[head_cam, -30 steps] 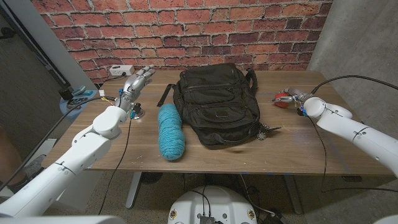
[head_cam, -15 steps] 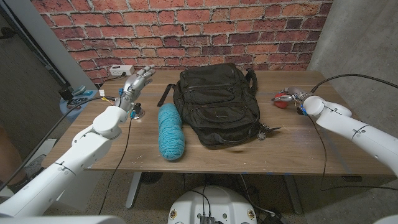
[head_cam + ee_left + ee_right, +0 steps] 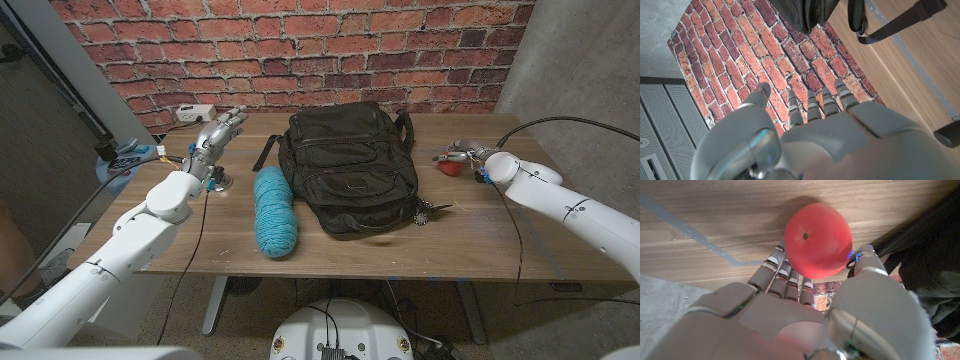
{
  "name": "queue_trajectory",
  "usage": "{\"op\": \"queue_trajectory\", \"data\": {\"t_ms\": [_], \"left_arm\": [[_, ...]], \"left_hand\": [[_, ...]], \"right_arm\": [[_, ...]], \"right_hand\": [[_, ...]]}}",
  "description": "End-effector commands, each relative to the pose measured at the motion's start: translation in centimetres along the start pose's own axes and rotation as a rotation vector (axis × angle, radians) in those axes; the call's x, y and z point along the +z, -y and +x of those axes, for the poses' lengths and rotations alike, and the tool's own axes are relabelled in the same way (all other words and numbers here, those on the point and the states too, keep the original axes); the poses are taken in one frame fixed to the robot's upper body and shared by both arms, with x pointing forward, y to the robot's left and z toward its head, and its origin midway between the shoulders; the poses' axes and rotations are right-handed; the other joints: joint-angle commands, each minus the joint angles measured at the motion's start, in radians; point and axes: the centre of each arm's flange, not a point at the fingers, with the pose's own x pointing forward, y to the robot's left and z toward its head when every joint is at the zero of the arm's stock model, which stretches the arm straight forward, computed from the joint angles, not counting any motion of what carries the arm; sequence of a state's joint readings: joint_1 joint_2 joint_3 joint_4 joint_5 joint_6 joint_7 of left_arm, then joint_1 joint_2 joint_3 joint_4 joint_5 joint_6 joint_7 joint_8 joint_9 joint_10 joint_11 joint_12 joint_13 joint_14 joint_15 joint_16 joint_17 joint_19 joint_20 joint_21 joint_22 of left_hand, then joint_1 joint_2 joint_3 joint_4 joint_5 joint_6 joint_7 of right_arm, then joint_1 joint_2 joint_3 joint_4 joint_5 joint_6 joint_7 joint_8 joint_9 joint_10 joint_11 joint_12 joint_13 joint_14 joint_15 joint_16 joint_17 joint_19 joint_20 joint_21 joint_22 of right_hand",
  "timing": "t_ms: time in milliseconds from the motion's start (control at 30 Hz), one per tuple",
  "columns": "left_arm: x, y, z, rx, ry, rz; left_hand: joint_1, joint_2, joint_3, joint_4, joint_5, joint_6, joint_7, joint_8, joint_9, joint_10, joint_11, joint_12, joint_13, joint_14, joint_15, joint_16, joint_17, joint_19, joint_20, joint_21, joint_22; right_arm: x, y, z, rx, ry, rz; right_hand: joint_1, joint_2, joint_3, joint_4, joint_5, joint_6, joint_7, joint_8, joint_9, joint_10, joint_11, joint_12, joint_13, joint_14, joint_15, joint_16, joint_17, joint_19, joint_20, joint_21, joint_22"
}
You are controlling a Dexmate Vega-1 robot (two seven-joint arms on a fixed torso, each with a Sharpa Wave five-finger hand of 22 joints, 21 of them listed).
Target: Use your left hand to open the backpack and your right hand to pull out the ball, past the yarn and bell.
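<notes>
To the left of the black backpack (image 3: 350, 165), which lay flat in the middle of the worktop (image 3: 480, 235), the left hand (image 3: 215, 135) hovered well apart from it near the back edge, its fingers (image 3: 815, 102) straight and spread with nothing in them. Between that hand and the backpack lay the skein of teal yarn (image 3: 274, 211), just beside the bag's left flank. To the right of the backpack, near the worktop's far right part, the right hand (image 3: 462, 155) was partly open around the red ball (image 3: 817, 240), which rested on the wood by its fingers and thumb. The hand was not gripping it: the ball lay just in front of the fingertips rather than deep in the palm, so a quick swing could have made it roll along the worktop and fall off the nearby edge. No bell could be made out; small dark items (image 3: 430, 211) at the backpack's lower right corner were too small to identify.
</notes>
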State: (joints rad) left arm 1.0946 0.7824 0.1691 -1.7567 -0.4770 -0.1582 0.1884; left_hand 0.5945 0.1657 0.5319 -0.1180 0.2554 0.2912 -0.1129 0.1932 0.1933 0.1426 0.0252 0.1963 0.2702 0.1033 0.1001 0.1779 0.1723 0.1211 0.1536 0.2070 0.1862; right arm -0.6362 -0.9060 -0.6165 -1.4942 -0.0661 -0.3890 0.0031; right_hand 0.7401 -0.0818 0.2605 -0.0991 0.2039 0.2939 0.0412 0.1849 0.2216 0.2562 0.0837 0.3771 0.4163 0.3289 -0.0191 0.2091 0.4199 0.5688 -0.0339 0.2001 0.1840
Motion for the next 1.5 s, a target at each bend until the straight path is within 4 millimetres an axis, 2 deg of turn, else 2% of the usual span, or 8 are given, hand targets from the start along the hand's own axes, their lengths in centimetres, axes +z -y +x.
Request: {"op": "queue_trajectory", "data": {"t_ms": [33, 700, 833, 933, 1067, 1500], "left_arm": [[-0.4, -0.9, 0.1, -0.007, 0.006, -0.002], [-0.6, -2.0, 0.5, -0.022, 0.014, 0.0], [-0.7, -2.3, 0.7, -0.027, 0.014, 0.003], [-1.0, -2.5, 0.7, -0.022, 0.011, -0.005], [-1.3, -2.8, 1.0, -0.025, 0.015, -0.006], [-2.3, -3.6, 1.6, -0.03, 0.028, -0.016]], "left_hand": [[-0.011, 0.0, 0.009, -0.002, 0.003, -0.003, 0.006, 0.0, 0.002, 0.0, 0.003, 0.008, 0.001, -0.007, 0.003, 0.001, 0.003, -0.004, 0.004, 0.0, 0.001], [-0.015, 0.0, 0.014, -0.007, 0.002, 0.003, 0.002, 0.002, 0.002, -0.002, -0.002, 0.01, -0.008, -0.007, 0.003, 0.003, 0.003, -0.006, 0.003, 0.0, 0.0], [-0.016, 0.001, 0.015, -0.007, 0.002, 0.005, 0.003, 0.002, 0.002, 0.002, -0.008, 0.012, -0.01, -0.006, 0.001, 0.003, 0.003, -0.005, 0.003, 0.001, 0.0], [-0.017, 0.001, 0.016, -0.008, 0.002, 0.006, 0.002, 0.002, 0.002, 0.002, -0.007, 0.012, -0.011, -0.005, 0.001, 0.004, 0.003, -0.005, 0.004, 0.001, 0.001], [-0.018, 0.001, 0.017, -0.008, 0.002, 0.007, 0.005, 0.002, 0.002, 0.003, -0.011, 0.013, -0.013, -0.004, -0.004, 0.004, 0.003, -0.002, 0.002, 0.002, 0.001], [-0.021, 0.001, 0.02, -0.009, 0.001, 0.01, 0.01, 0.003, 0.002, 0.005, -0.009, 0.015, -0.017, -0.003, -0.005, 0.005, 0.003, 0.0, 0.0, 0.004, 0.001]], "right_arm": [[1.1, 0.1, -0.5, -0.007, 0.01, 0.014], [2.6, 1.0, -1.4, -0.088, 0.051, 0.063], [3.4, 1.2, -1.4, -0.108, 0.067, 0.063], [4.1, 1.3, -1.3, -0.116, 0.079, 0.057], [4.8, 1.4, -1.1, -0.128, 0.092, 0.062], [6.4, 1.8, -1.0, -0.165, 0.132, 0.09]], "right_hand": [[-0.013, -0.002, -0.006, 0.003, 0.005, -0.004, 0.003, 0.005, 0.0, -0.005, 0.006, -0.004, 0.005, -0.003, 0.006, -0.004, 0.004, -0.002, 0.008, -0.002, 0.002], [-0.029, -0.003, -0.009, 0.004, 0.011, -0.012, 0.002, 0.01, -0.002, -0.011, 0.013, -0.012, 0.006, -0.018, 0.017, -0.003, 0.004, -0.021, 0.02, -0.003, 0.002], [-0.031, -0.003, -0.009, 0.003, 0.012, -0.011, 0.004, 0.011, -0.002, -0.004, 0.008, -0.01, 0.006, -0.013, 0.01, 0.0, 0.003, -0.021, 0.018, -0.001, 0.002], [-0.028, -0.005, -0.008, -0.001, 0.014, -0.011, 0.018, 0.013, -0.003, 0.01, -0.001, -0.008, 0.004, -0.003, 0.002, 0.003, 0.0, -0.017, 0.015, 0.002, 0.002], [-0.024, -0.006, -0.007, -0.006, 0.015, -0.01, 0.023, 0.015, -0.004, 0.02, -0.004, -0.008, 0.002, 0.002, -0.004, 0.005, -0.004, -0.012, 0.01, 0.005, 0.002], [-0.023, -0.003, -0.004, -0.01, 0.017, 0.007, 0.021, 0.023, -0.007, 0.042, -0.004, -0.009, -0.005, 0.009, -0.015, 0.006, -0.012, -0.008, 0.006, 0.008, 0.002]]}}
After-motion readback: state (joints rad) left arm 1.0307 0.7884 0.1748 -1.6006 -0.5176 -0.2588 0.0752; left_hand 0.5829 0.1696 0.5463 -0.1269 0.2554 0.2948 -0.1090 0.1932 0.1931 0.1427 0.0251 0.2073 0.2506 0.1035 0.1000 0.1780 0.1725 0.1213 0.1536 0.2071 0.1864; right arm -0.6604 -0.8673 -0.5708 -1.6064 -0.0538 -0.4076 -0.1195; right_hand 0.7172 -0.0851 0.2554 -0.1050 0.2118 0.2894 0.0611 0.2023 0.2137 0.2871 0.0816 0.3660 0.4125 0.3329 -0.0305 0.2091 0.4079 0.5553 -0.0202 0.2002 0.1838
